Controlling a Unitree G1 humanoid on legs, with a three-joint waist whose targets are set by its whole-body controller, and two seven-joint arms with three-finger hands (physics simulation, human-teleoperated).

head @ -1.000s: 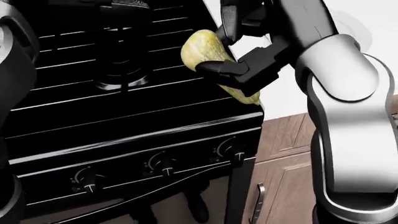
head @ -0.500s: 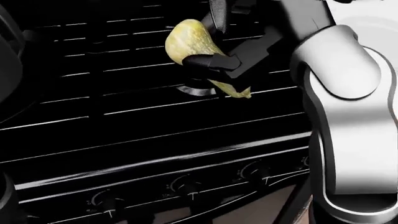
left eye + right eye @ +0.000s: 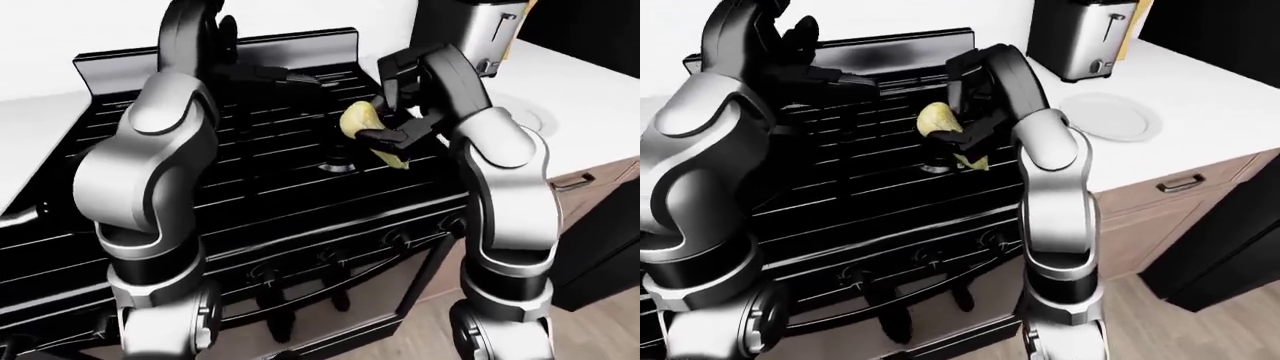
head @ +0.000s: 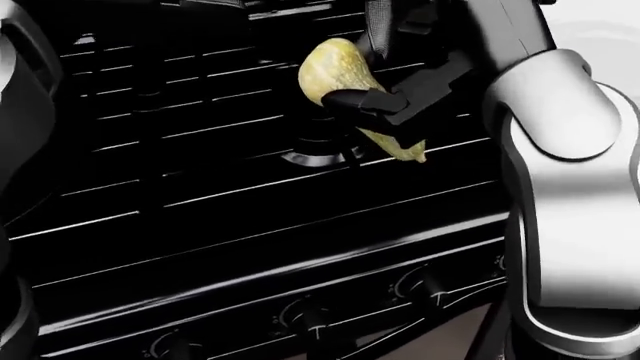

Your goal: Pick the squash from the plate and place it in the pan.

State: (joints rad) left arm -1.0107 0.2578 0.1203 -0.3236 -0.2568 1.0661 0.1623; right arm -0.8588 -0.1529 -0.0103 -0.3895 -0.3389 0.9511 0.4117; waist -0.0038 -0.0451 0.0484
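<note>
The yellow squash [image 4: 340, 67] is in my right hand [image 4: 365, 86], whose black fingers [image 4: 352, 101] close round it. It hangs tilted above the black stove [image 4: 200, 210], over a burner ring [image 4: 312, 156], with its narrow end pointing down to the right. The white plate [image 3: 1110, 116] lies empty on the white counter to the right of the stove. My left hand [image 3: 798, 36] is raised above the stove's top left, fingers spread, holding nothing. The pan does not stand out against the black stove top.
A steel toaster [image 3: 1078, 37] stands on the counter above the plate. Stove knobs [image 4: 418, 285] run along the stove's lower edge. Wooden cabinet drawers [image 3: 1170, 187] sit below the counter at right.
The head view has shifted, so the camera moved. My right hand has carried the squash left from the stove's right edge to above the burner ring.
</note>
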